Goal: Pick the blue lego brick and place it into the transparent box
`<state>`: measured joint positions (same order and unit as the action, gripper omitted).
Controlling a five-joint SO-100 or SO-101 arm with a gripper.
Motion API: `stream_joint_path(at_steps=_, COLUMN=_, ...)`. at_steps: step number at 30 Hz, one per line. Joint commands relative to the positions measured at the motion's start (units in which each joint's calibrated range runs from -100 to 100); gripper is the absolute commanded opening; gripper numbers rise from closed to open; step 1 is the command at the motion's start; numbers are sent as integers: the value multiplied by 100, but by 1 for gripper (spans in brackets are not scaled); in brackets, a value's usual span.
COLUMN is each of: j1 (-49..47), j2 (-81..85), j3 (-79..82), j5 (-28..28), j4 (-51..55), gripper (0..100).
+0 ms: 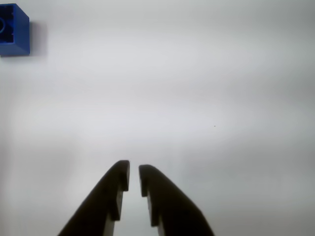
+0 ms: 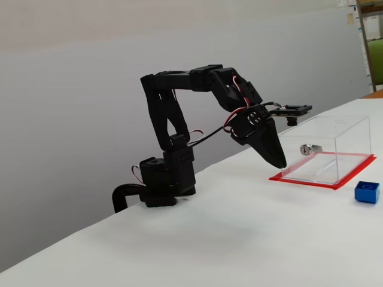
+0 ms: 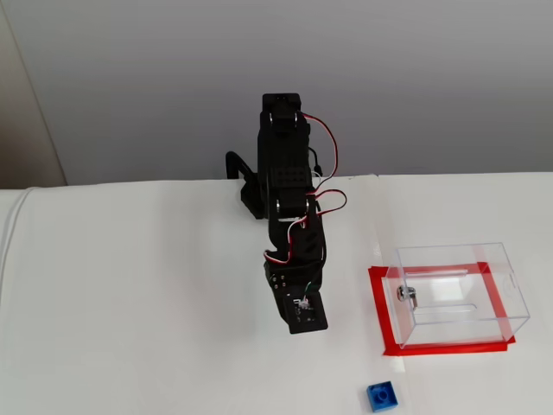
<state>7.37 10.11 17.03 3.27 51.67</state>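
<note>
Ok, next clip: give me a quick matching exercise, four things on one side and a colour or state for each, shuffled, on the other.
Things:
1. blue lego brick
2. transparent box
3. gripper
4. silver lock

States:
A. nearly shut, holding nothing, above bare table
B. fixed on a clear wall
C. standing on a red base sheet, nothing loose inside
D. lying on the white table, outside the box

Pairs: 1-D, 2-C, 3-A, 4-B

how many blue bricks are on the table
1. The brick sits on the white table in front of the clear box, outside it, in both fixed views; the wrist view shows it at top left.
</note>
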Motion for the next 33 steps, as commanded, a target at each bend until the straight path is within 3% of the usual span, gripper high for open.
stream_joint_path(at_steps=1, j1=-245, j2=-5, j3=-609, j5=-25, j4=-76, gripper=3)
stream_joint_path(at_steps=12, j1=-1554, j2=3, j3=-618, j5=-14, j4=-41, gripper=3)
stream_joint_path(at_steps=22, j1=-1628, j2=-90, j3=-600, j5=-56, j4=-32, gripper=3)
stream_joint_path(at_steps=28, j1=-1613, j2=-5, j3=-646, j5=-333, j4=-6, gripper=26)
stream_joint_path(at_steps=33, j1=-1665, j2=-98, j3=-646, j5=-620, j4=-528, gripper=28)
